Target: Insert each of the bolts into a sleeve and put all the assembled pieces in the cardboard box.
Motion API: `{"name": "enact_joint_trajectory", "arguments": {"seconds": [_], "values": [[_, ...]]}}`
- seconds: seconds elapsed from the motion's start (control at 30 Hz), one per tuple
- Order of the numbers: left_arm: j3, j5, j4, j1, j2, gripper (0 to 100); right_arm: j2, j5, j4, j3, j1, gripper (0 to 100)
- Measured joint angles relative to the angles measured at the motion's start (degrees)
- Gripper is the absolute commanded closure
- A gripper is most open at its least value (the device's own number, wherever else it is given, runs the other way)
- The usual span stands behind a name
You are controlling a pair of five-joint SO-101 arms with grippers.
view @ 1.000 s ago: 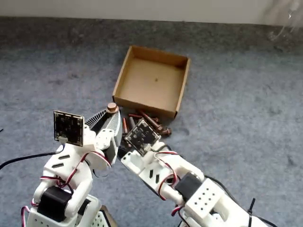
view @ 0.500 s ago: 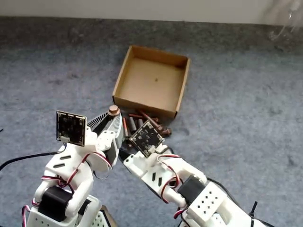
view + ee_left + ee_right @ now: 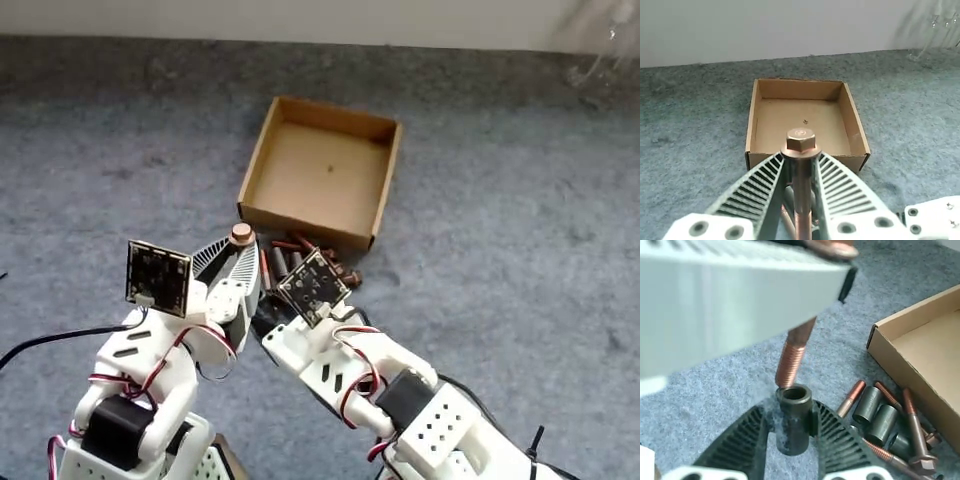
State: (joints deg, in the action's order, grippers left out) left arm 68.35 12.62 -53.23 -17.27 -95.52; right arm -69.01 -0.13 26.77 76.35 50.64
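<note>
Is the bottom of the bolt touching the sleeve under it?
Cannot tell. In the right wrist view the threaded end of the bolt ends at the rim of the sleeve, but neither contact nor gap shows plainly.

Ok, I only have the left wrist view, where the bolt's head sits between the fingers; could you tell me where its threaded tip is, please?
Observer: The bolt has its tip just at the open top of a sleeve, toward one edge, not visibly inside.
Operator: Thank you. Is that sleeve held?
Observer: Yes, the right gripper is shut on it, holding it upright.
Operator: Are other parts lying nearby?
Observer: Loose bolts and loose sleeves lie on the carpet beside the cardboard box.
</note>
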Motion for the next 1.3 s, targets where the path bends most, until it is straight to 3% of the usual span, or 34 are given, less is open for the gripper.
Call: {"name": "enact_joint_trajectory", "arguments": {"seconds": [0.23,0.43,1.13,1.3], "values": [[0.00,0.00,-0.09,-0.88,0.70,100,-0.97,-0.18,3.25,-0.09,0.00,99.5],[-0.09,0.00,0.00,-5.63,0.00,100,-9.58,-0.18,10.29,-0.26,-0.18,99.5],[-1.67,0.09,0.53,-11.25,-0.26,100,-21.45,-0.53,12.66,-0.09,-0.26,99.5],[0.70,0.18,0.09,-12.04,0.53,100,-25.05,-0.70,12.66,-0.26,-5.80,99.5]]}}
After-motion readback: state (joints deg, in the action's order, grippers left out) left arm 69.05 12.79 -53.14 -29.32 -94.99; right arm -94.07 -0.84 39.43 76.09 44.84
